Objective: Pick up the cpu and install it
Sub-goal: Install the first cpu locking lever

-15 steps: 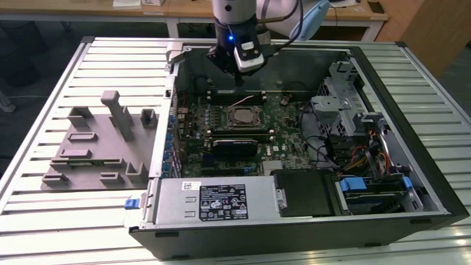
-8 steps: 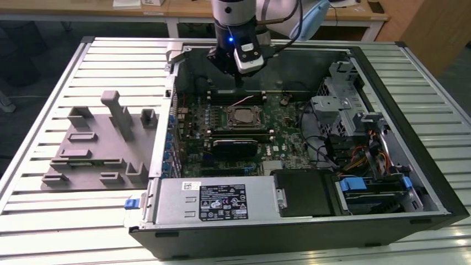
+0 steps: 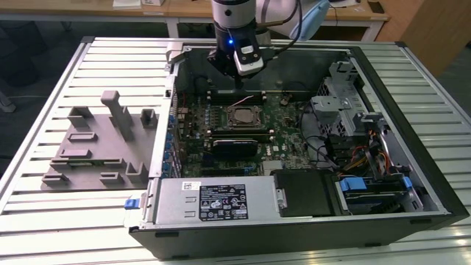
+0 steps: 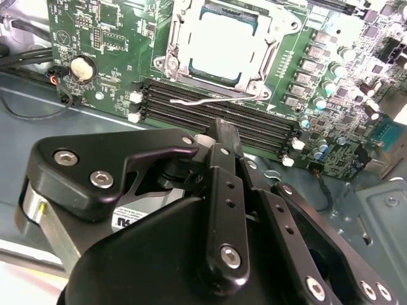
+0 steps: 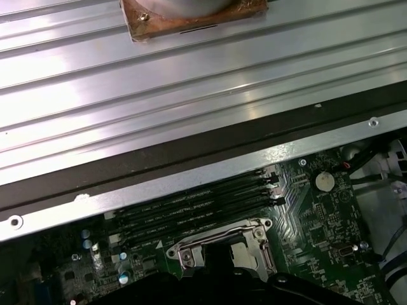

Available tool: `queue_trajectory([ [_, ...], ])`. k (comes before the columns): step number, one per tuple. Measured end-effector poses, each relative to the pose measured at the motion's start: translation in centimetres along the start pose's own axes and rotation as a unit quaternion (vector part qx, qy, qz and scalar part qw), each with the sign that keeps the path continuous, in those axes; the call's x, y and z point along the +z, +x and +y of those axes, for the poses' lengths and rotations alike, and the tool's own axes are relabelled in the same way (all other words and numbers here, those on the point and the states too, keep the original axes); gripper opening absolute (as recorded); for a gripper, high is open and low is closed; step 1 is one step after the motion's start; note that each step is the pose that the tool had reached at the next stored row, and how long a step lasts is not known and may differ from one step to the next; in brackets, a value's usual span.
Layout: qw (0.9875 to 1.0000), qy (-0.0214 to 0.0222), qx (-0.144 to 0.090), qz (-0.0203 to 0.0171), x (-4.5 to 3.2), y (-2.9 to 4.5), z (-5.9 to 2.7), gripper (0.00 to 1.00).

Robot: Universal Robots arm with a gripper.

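Note:
The cpu lies on the ribbed metal table beyond the case's wall in the first wrist view, silver on top with a tan rim, cut off by the picture's edge. My gripper hangs inside the open computer case, over the far part of the green motherboard, just beyond the square socket. Its black fingers stand together and hold nothing. In the second wrist view the socket has a bright pale middle inside its metal frame. The dark memory slots run between gripper and socket.
A grey power supply box with a white label fills the case's near side. Drive bays and coloured cables crowd the exterior view's right. A grey fixture with upright blocks stands on the table at the exterior view's left.

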State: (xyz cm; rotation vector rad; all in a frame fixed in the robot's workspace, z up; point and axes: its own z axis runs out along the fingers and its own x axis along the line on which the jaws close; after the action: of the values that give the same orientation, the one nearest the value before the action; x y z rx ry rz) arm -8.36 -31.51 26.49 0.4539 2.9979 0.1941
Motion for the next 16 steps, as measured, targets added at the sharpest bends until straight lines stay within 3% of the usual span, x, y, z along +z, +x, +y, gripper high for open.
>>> queue_trajectory([
  [16,1.0000,0.0000,0.000,0.0000,1.14,0.10,-0.16,0.11],
])
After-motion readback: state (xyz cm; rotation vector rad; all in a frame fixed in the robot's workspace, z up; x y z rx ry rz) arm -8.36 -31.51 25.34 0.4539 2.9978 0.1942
